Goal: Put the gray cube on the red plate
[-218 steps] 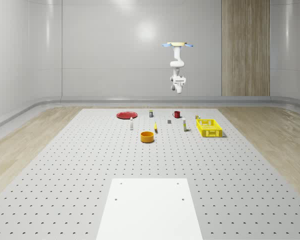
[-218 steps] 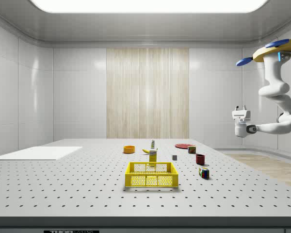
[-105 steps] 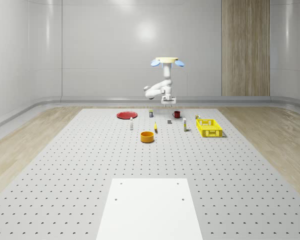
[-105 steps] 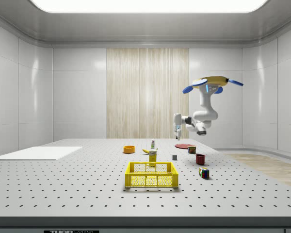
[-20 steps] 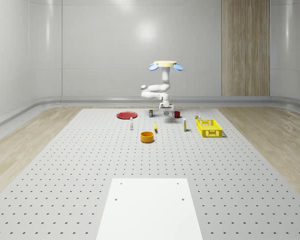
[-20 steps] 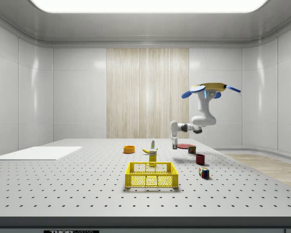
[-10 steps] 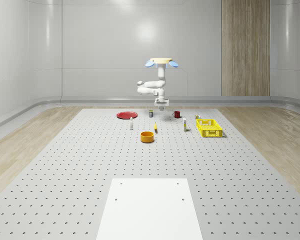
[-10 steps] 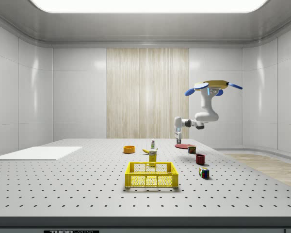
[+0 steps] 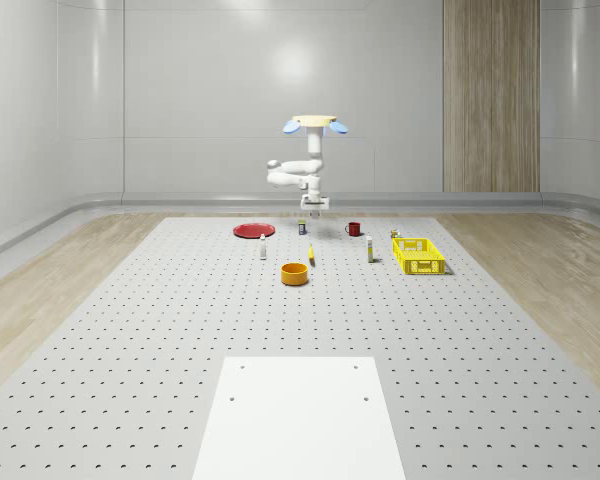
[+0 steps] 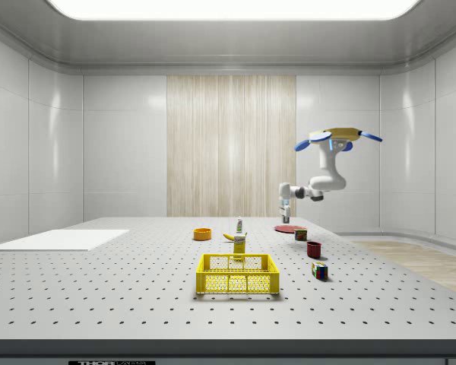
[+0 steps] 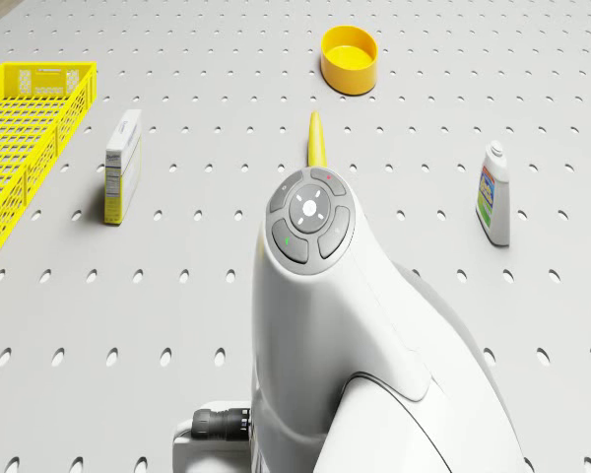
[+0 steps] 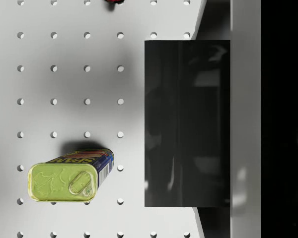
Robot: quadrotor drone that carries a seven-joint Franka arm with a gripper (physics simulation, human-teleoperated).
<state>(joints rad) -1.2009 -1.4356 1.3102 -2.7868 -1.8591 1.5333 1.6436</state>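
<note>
One object, the dark gray, glossy-sided cube [image 12: 186, 124], is sitting in the two-finger gripper [image 9: 314, 212], which is clamping narrowly on it. In the wrist view the block is pressing against a pale finger [image 12: 246, 119] and hanging clear of the perforated white table [image 12: 54, 84]. The carrying step therefore appears to be in hand, with pickup done and placement not yet begun.

The quadrotor drone [image 9: 313, 123] is hovering high above the far part of the table. The gripper is hanging over the green-topped rectangular tin can [image 12: 69, 181], which is lying just beside the cube's edge in the wrist view. The flat round red plate [image 9: 252, 230] is resting on the table toward the whole-scene view's left of the gripper, near but not beneath it.

The next move is probably asking for a sideways shift until the cube is hanging over the plate's middle. A descent and a release low enough that the cube is not bouncing off would then follow.

The white seven-joint arm [image 9: 295, 172] is dropping from the drone's underside and folding its elbow out toward the whole-scene view's left. It is then coming back level, and the wrist is pointing the gripper straight down. In the side view the gripper [image 10: 285, 214] is reaching out ahead of the drone [image 10: 336, 137], just above the plate [image 10: 289, 228].
</note>
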